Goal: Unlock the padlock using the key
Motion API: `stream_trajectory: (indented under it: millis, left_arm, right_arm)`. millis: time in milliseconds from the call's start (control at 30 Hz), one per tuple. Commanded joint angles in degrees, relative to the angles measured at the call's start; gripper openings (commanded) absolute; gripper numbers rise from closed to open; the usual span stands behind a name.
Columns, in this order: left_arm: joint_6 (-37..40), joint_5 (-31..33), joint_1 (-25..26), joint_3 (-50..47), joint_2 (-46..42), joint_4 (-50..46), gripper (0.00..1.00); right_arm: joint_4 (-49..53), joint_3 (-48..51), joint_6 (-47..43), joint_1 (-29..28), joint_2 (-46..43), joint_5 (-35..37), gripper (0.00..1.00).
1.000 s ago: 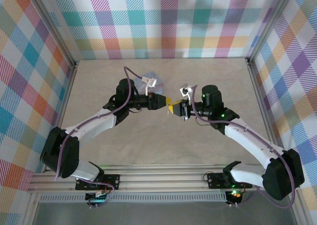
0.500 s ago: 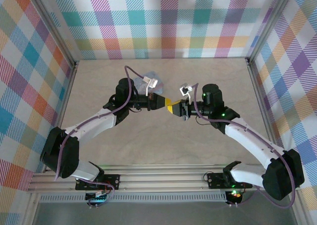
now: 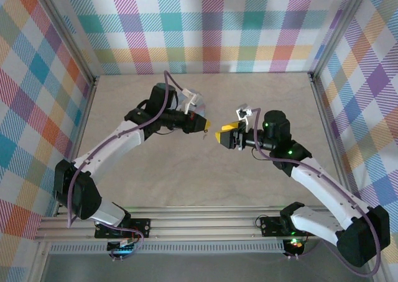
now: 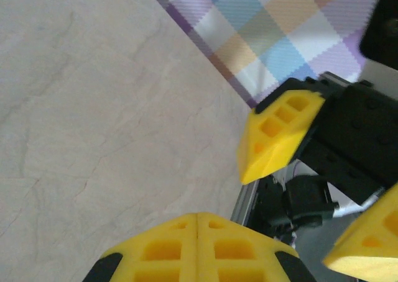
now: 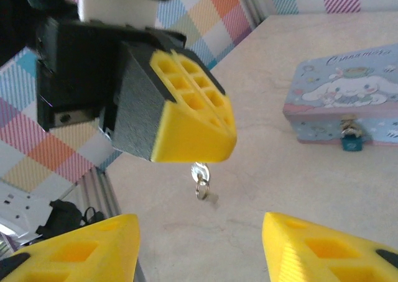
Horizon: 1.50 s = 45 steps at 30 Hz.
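My left gripper [image 5: 198, 146] is shut on the key [image 5: 200, 172]. The small silver key and its ring hang below the yellow tips, above the table. In its own wrist view the left gripper [image 4: 197, 223] has its fingers pressed together. My right gripper [image 5: 199, 248] stands open a short way in front of the key, touching nothing; its fingers [image 4: 277, 133] face the left gripper. From above, the left gripper [image 3: 209, 125] and right gripper [image 3: 219, 136] are close but apart. The padlock [image 5: 352, 141], small and teal, hangs on the front of a pale blue box [image 5: 342, 95].
The pale blue cartoon-printed box [image 3: 199, 112] sits on the table behind the left gripper, partly hidden by that arm. Checked walls with metal corner posts [image 3: 322, 102] close in the beige table [image 3: 149, 176] on three sides.
The grippers were tip to tip at mid-table. Now they are apart: the right gripper has drawn back to the right, and the left arm has swung toward the back.
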<state>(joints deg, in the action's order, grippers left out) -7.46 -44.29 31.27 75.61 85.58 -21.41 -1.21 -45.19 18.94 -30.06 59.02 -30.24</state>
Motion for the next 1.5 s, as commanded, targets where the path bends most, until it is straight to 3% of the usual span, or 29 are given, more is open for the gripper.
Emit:
stream_trajectory:
  millis: [0, 200, 1000, 1100, 1233, 1367, 1400, 1467]
  left_arm:
    - [4.9, -5.5, 0.1, 3.2, 2.5, -9.3, 0.00]
    - [3.3, -11.7, 0.1, 2.7, 2.6, -5.5, 0.00]
    - [0.6, -14.1, 1.0, 0.7, 2.7, -1.7, 0.00]
    - [0.3, -13.9, 1.0, 0.8, 2.9, -1.2, 0.00]
    - [-0.8, -13.9, 1.0, 0.9, 3.3, -0.1, 0.00]
    - [-2.6, -10.9, 1.0, 0.3, 2.9, 1.4, 0.00]
    - [-3.3, -10.1, 0.9, 0.1, 2.6, 2.2, 0.02]
    - [-5.9, -7.7, 0.7, -1.2, 1.6, 4.9, 0.21]
  right_arm:
    - [-5.1, 2.8, 3.6, 0.1, 2.0, -5.6, 0.54]
    - [-12.2, 3.7, 6.5, 0.2, 3.8, -9.3, 0.53]
    - [-19.2, 5.0, 11.6, 0.2, 8.7, -13.5, 0.28]
    - [-21.0, 5.4, 12.7, 0.2, 9.4, -14.3, 0.22]
    - [-22.9, 5.5, 13.6, 0.2, 10.1, -15.7, 0.00]
    - [-25.3, 6.6, 14.5, 0.2, 9.7, -14.2, 0.00]
    - [-26.4, 7.3, 14.8, 0.2, 9.5, -13.3, 0.00]
    - [-29.0, 8.7, 16.0, 0.2, 8.9, -11.0, 0.00]
